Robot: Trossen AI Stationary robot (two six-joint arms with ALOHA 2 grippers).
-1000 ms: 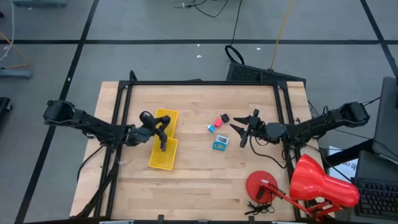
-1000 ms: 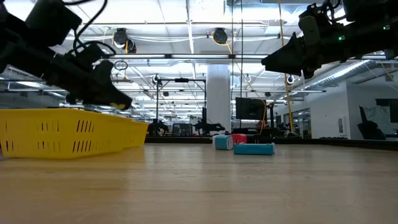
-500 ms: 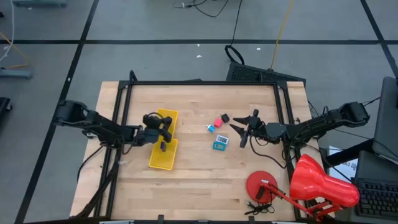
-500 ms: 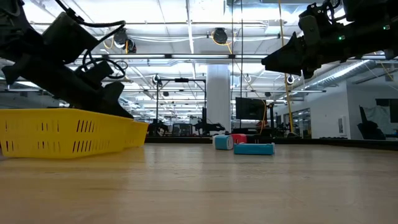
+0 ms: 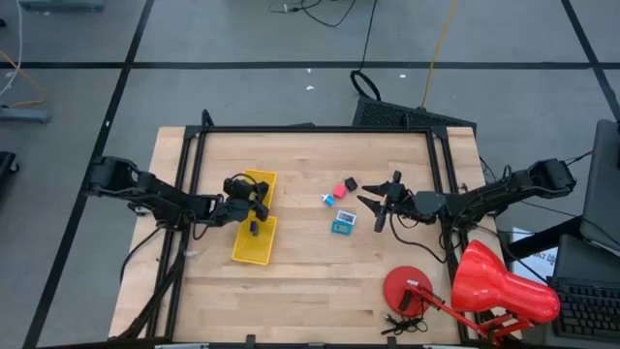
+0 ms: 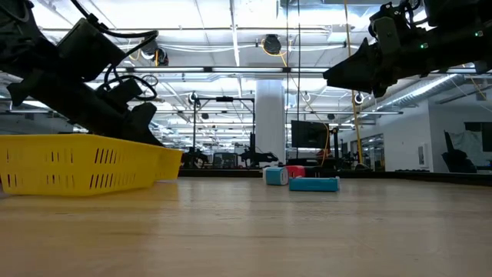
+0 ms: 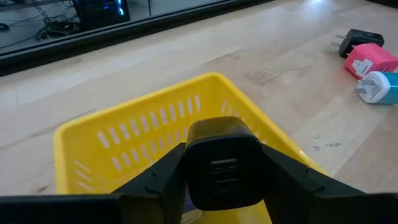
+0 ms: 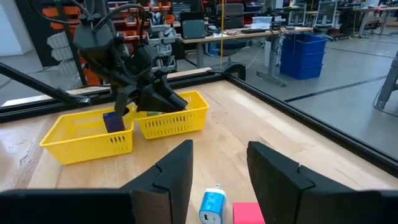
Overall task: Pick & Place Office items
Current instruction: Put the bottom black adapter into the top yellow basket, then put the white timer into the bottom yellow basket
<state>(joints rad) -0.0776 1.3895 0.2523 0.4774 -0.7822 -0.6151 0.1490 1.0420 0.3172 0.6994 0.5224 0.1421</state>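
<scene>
Two yellow trays lie left of centre, and my left gripper hangs over the far one, shut on a black charger block. A purple piece lies inside the near tray. On the bare wood lie a pink-red piece, a black piece, a blue-and-white piece and a teal piece. My right gripper hovers open just right of that group, pointing toward the table's left. My left gripper pinches the black charger block by its two side faces, one finger on each side. The fingers slant down into the far tray from the table's left. The block shows above the tray's slotted wall; whether it touches the tray floor, I cannot tell.
A large red desk lamp with its round base fills the near right corner, a black cable beside it. A black frame borders the table. Bare wood lies near the front edge.
My left gripper has moved a little toward the table's right and tipped down, sinking behind a yellow tray's wall with the black block held shut. It has stayed there for the last half second. My right arm has kept still.
</scene>
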